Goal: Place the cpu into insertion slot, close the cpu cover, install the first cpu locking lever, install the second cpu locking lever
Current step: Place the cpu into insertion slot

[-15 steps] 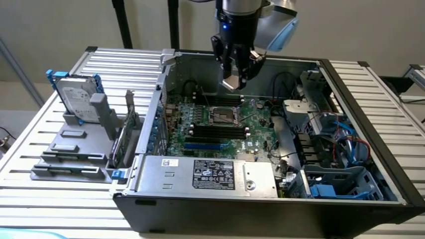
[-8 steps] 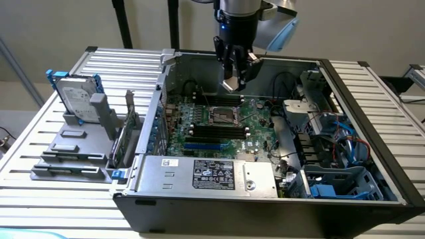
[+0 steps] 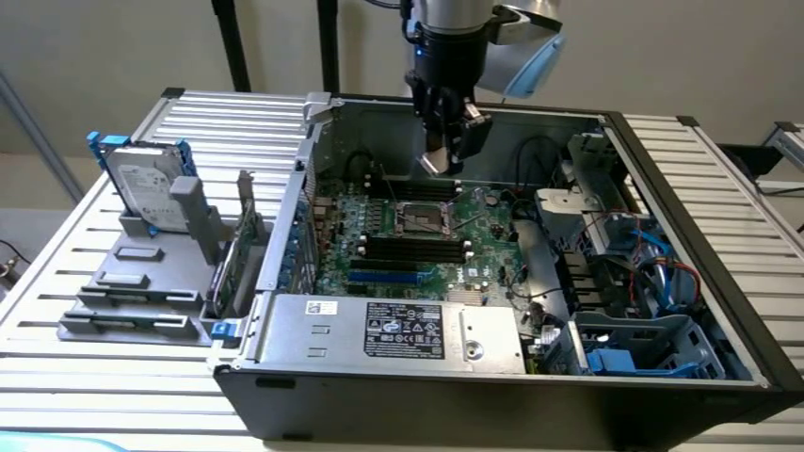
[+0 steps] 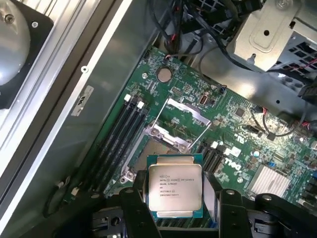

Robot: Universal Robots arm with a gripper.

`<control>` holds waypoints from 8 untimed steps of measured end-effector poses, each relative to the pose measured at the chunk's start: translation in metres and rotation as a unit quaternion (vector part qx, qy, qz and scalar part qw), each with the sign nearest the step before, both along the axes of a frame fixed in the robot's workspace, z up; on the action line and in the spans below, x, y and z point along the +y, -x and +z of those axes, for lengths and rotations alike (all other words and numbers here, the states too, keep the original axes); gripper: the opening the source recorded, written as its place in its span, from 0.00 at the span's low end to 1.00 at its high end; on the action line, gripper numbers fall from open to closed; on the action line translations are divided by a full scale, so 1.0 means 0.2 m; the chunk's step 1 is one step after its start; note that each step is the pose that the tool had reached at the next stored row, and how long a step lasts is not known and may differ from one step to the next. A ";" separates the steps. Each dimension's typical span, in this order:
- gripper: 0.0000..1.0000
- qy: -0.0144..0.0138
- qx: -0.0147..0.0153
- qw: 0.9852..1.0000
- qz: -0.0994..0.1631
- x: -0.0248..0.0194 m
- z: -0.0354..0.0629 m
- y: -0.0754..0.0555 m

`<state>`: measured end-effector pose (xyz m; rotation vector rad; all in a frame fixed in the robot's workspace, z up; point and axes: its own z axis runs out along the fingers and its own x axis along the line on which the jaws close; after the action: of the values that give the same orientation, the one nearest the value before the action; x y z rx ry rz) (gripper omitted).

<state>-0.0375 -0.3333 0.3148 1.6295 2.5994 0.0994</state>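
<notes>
The end effector (image 4: 174, 210) grips the cpu (image 4: 174, 191) above the insertion slot (image 4: 156, 148); a tilted or shifted descent could bend pins.

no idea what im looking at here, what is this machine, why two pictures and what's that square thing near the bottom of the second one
It is a robot arm working over an open computer case that lies on a slatted table. The exterior view is taken by a camera off the arm. In it the gripper hangs above the green circuit board. The wrist view comes from a camera on the arm's wrist, looking down past the fingers.

The square thing is the cpu, a processor chip with its silver printed face showing, held between the fingers. Beyond it is the insertion slot, with the cpu cover swung up and open. A hard drive stands in a grey rack beside the case.
</notes>
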 end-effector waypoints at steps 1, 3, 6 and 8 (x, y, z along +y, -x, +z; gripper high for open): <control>0.55 0.000 0.000 1.000 -0.008 0.000 -0.002 0.00; 0.55 0.000 0.000 1.000 -0.025 0.000 -0.005 0.00; 0.55 0.000 0.000 0.999 -0.049 0.000 -0.011 0.00; 0.55 0.000 0.000 0.998 -0.066 0.000 -0.015 0.00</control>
<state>-0.0375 -0.3333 0.3119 1.7950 2.4831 0.0914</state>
